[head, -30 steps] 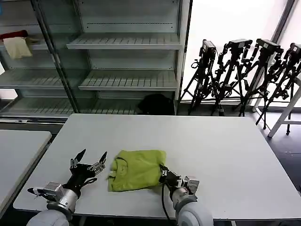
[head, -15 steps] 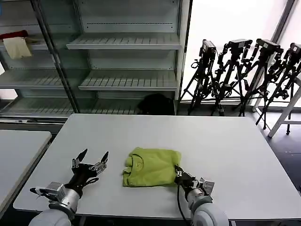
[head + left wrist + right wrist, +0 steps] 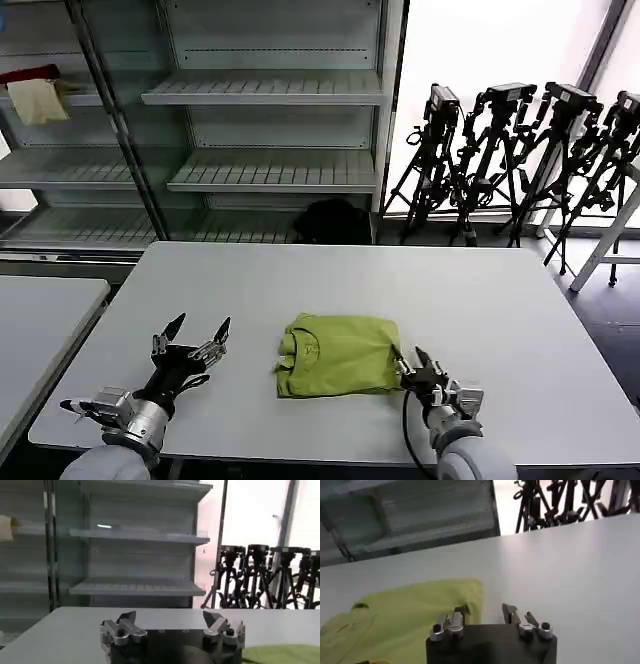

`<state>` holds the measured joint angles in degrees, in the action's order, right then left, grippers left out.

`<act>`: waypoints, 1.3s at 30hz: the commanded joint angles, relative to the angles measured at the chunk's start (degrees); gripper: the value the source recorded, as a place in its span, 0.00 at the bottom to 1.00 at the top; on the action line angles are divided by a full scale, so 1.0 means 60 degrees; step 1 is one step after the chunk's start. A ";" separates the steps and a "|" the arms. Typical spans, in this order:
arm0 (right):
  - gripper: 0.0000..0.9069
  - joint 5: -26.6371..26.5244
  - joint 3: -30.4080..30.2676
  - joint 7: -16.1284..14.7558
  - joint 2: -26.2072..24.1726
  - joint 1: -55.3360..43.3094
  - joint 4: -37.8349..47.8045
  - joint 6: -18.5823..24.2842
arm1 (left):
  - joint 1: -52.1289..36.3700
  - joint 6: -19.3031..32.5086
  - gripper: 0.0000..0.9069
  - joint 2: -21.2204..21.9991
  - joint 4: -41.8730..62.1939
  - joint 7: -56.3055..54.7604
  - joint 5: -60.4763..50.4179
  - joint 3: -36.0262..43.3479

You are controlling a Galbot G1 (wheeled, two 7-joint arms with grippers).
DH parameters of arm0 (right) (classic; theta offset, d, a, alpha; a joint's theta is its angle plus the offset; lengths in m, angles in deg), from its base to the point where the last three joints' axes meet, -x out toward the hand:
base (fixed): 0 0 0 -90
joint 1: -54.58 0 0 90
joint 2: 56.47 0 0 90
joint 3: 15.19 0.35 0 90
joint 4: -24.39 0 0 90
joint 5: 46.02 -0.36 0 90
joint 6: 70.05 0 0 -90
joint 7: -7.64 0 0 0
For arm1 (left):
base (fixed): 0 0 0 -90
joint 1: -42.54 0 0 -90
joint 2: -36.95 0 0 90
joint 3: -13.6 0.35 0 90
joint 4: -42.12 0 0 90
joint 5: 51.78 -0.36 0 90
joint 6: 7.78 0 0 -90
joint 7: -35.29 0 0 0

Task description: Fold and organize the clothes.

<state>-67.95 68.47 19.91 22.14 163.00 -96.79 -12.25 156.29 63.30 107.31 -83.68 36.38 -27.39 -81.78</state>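
From my station, I judge the folding itself to be essentially finished: the T-shirt (image 3: 340, 354) lies as a compact, roughly rectangular bundle on the white table (image 3: 480, 300), toward the near edge and about midway along it. What seems left is only tidying or final placement, if any is wanted.

The T-shirt is plain lime yellow-green, folded flat with the neck opening turned toward my left gripper (image 3: 190, 342) and a small pale label visible inside it. Its edges are fairly even, with slight puckering at the neck end.

My right gripper (image 3: 418, 362) sits just beside the T-shirt's right-hand corner, fingers released and holding nothing; in the right wrist view the cloth (image 3: 410, 615) lies just ahead of one finger, and I cannot tell whether it touches. My left gripper waits on the T-shirt's other side, apart from it, fingers spread wide and empty.
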 commanded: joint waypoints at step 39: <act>1.00 0.1758 0.3005 -0.1433 -0.1297 0.0874 -0.0737 0.0773 | 0.0140 0.1101 1.00 -0.0097 0.0214 0.0052 0.0195 -0.0107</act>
<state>-52.15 83.93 11.65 15.76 167.68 -100.68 -7.09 157.05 69.55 106.83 -82.68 36.68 -26.15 -82.39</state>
